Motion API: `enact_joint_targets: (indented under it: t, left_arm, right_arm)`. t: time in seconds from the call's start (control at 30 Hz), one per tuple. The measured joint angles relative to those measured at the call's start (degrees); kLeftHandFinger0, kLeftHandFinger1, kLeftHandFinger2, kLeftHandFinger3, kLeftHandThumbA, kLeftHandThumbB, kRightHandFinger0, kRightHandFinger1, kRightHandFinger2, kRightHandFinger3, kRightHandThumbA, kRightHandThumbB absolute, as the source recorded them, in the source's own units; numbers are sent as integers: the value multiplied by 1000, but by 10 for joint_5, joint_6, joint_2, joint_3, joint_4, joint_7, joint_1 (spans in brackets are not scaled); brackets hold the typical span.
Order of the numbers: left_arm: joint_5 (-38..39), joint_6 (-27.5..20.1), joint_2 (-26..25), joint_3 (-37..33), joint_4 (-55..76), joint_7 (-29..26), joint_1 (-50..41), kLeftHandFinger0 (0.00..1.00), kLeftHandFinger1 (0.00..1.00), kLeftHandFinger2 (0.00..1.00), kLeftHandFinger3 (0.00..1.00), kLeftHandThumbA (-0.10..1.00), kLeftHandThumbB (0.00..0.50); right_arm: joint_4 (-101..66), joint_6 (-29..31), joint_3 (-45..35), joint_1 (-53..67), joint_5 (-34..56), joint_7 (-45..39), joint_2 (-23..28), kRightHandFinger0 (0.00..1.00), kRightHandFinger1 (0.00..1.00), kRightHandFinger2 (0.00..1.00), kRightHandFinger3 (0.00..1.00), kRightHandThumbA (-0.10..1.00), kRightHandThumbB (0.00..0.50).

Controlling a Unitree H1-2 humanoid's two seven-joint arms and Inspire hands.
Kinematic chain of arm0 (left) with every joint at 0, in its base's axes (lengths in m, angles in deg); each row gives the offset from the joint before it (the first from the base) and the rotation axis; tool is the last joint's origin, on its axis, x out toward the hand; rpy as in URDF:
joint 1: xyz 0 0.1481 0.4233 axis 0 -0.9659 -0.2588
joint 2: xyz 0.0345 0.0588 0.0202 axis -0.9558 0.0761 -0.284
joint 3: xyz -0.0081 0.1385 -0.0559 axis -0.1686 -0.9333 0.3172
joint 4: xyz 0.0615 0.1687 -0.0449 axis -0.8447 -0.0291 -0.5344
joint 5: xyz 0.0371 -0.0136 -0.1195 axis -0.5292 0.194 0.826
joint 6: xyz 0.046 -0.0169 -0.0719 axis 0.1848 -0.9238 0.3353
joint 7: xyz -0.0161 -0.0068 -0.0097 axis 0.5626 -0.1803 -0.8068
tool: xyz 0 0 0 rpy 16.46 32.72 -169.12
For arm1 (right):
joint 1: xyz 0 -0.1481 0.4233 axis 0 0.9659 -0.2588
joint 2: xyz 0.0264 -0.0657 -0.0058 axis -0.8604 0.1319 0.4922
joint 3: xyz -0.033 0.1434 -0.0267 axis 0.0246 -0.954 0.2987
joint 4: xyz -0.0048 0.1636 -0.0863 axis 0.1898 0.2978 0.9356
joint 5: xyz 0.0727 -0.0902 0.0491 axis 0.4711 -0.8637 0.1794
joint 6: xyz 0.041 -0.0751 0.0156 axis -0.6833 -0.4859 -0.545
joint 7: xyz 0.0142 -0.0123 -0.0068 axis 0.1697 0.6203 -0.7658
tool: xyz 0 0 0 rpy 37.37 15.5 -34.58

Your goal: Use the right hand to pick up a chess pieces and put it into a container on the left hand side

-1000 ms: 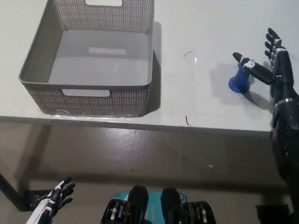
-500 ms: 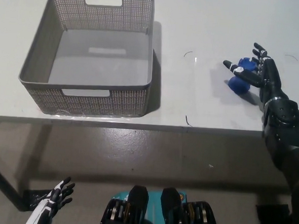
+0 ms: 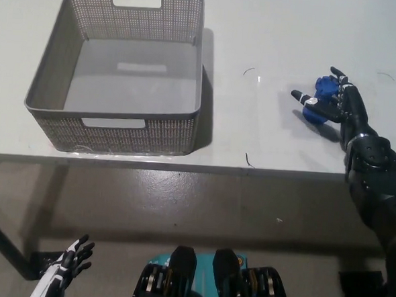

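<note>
A blue chess piece [image 3: 316, 112] stands upright at the right side of the white table [image 3: 266, 139]. My black right hand [image 3: 337, 102] is open around it, the thumb crossing its front and the fingers extended beside it. Part of the piece is hidden by the hand. A grey mesh basket [image 3: 113, 109] with nothing in it stands at the table's left. My white left hand [image 3: 66, 272] hangs open low at the bottom left, below table level.
The table's front edge runs across the middle of the picture, with grey floor [image 3: 201, 209] below it. Bare tabletop lies between the basket and the right hand, marked by small dark scuffs [image 3: 250, 72].
The right hand has moved left and lowered around the chess piece. The piece has stayed upright. The left hand has barely moved.
</note>
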Motion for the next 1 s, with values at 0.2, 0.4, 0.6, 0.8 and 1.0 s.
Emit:
enact_joint_targets:
  t: [0.2, 0.4, 0.6, 0.8, 1.0]
  left_arm:
    - [0, -6, 0, 5, -5, 0, 0, 1000, 1000, 1000, 1000, 1000, 223]
    - [1, -11, 1, 8, -12, 0, 0, 1000, 1000, 1000, 1000, 1000, 245]
    - [1, -15, 3, 11, -12, 0, 0, 1000, 1000, 1000, 1000, 1000, 224]
    - [2, -20, 4, 13, -12, 0, 1, 1000, 1000, 1000, 1000, 1000, 214]
    - [2, -21, 4, 15, -12, 0, 1, 1000, 1000, 1000, 1000, 1000, 205]
  right_arm:
    - [2, -1, -1, 0, 2, -2, 0, 1000, 1000, 1000, 1000, 866, 424]
    - [5, -6, -5, -4, 7, 30, -5, 37, 126, 279, 216, 77, 268]
    - [10, -20, -10, -8, 9, 100, -13, 0, 37, 395, 290, -100, 173]
    - [11, -20, -22, -11, 15, 141, -25, 0, 163, 558, 466, -100, 124]
    - [11, -20, -26, -15, 17, 163, -29, 0, 288, 664, 571, -100, 119]
